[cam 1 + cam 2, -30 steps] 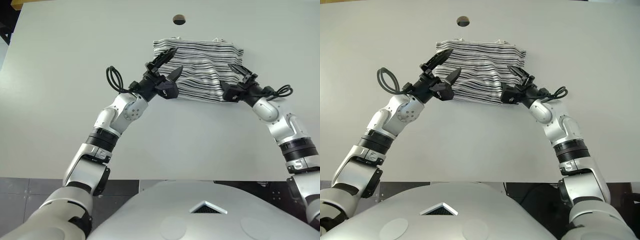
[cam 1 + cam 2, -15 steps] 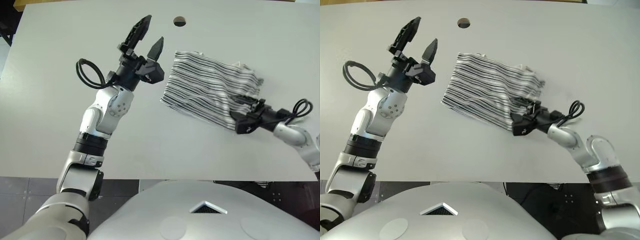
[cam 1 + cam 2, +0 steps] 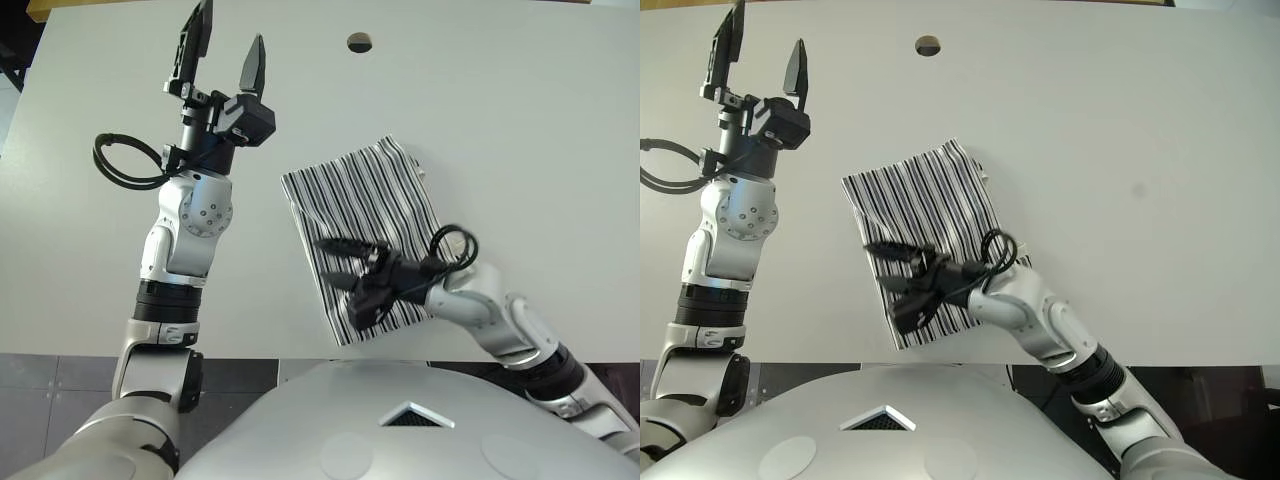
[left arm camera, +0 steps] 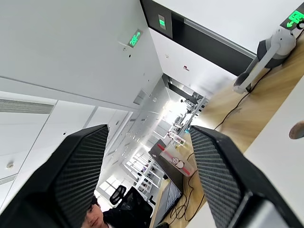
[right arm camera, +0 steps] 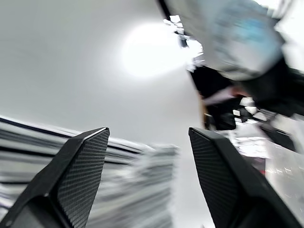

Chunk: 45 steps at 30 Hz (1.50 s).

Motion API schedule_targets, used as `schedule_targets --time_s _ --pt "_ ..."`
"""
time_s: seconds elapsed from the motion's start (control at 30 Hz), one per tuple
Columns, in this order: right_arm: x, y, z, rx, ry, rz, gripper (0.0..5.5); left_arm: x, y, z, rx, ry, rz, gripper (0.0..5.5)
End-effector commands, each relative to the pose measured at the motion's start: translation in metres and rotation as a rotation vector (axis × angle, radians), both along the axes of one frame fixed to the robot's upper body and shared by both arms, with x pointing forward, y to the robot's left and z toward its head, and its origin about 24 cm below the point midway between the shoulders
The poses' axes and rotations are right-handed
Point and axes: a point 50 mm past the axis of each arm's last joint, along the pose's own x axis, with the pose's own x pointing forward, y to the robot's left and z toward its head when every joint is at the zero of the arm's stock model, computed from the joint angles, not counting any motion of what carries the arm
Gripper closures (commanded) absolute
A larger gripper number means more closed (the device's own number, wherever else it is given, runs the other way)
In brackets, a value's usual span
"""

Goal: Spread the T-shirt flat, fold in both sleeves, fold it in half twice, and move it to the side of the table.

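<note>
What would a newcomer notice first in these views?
The folded striped T-shirt lies askew near the front edge of the table, with the right gripper open over its near end. On the robot's left, the left gripper points upward, open, well clear of the tabletop.

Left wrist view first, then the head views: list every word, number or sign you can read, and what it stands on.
Nothing can be read.
Green lit sign on a pale panel: too small to read.
Second green sign on a dark band: too small to read.
Third green sign at the picture's edge: cut off, unreadable.
T-shirt: stripes only, no print.
Table: no text.
</note>
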Motion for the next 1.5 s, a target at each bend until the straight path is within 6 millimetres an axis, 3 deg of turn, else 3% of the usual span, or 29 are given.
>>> schedule_targets --time_s 0.03,0.1,0.13,0.23,0.3,0.37,0.43,0.5,0.57,0.67,0.83,0.9,0.97,1.0,1.1,1.17,1.3,1.4,1.5 --pt "0.025 -0.032 0.035 0.019 -0.092 -0.107 2.4 0.0 0.004 0.006 -0.038 -0.034 0.016 2.34" --pt "0.049 -0.04 0.033 -0.007 -0.103 -0.164 2.4 0.001 0.006 0.01 -0.062 -0.05 0.029 2.34" --pt "0.065 -0.041 0.021 -0.038 -0.079 -0.192 2.4 0.001 0.006 0.011 -0.068 -0.053 0.03 2.34" --pt "0.102 -0.037 -0.036 -0.208 0.002 -0.238 2.4 0.003 0.003 0.011 -0.081 -0.055 0.027 2.34" --pt "0.112 -0.035 -0.07 -0.305 0.056 -0.245 2.4 0.004 -0.001 0.01 -0.087 -0.052 0.019 2.34" --pt "0.119 -0.032 -0.091 -0.351 0.087 -0.27 2.4 0.005 -0.003 0.008 -0.088 -0.047 0.012 2.34" --pt "0.13 -0.037 -0.103 -0.37 0.103 -0.35 2.4 0.008 -0.004 0.006 -0.086 -0.038 0.011 2.34" --pt "0.14 -0.055 -0.107 -0.361 0.113 -0.455 2.4 0.01 -0.005 0.003 -0.085 -0.025 0.009 2.34" --pt "0.148 -0.074 -0.105 -0.314 0.121 -0.554 2.4 0.009 -0.004 -0.004 -0.08 -0.002 0.011 2.34" --pt "0.151 -0.085 -0.097 -0.219 0.107 -0.618 2.4 0.009 -0.003 -0.008 -0.072 0.017 0.004 2.34" --pt "0.129 -0.092 -0.085 -0.104 0.083 -0.599 2.4 0.007 0.004 -0.015 -0.021 0.06 -0.017 2.34" --pt "0.123 -0.087 -0.071 -0.036 0.036 -0.578 2.4 0.003 0.009 -0.019 -0.011 0.091 -0.03 2.34" --pt "0.124 -0.078 -0.048 0.096 -0.073 -0.546 2.4 -0.001 0.009 -0.023 -0.003 0.116 -0.065 2.34" --pt "0.123 -0.077 -0.027 0.214 -0.156 -0.529 2.4 -0.004 0.008 -0.024 0.014 0.137 -0.105 2.34" --pt "0.098 -0.101 0.016 0.37 -0.295 -0.514 2.4 -0.016 0.016 -0.019 0.114 0.169 -0.228 2.34" --pt "0.067 -0.121 0.013 0.267 -0.228 -0.456 2.4 -0.033 0.027 -0.021 0.224 0.222 -0.305 2.34" --pt "0.013 -0.168 -0.016 -0.071 -0.021 -0.408 2.4 -0.073 0.05 -0.039 0.431 0.454 -0.418 2.34" --pt "-0.006 -0.188 -0.02 -0.208 0.032 -0.409 2.4 -0.095 0.06 -0.053 0.546 0.625 -0.469 2.34" --pt "-0.013 -0.184 -0.021 -0.269 0.063 -0.353 2.4 -0.11 0.058 -0.066 0.635 0.749 -0.557 2.34"
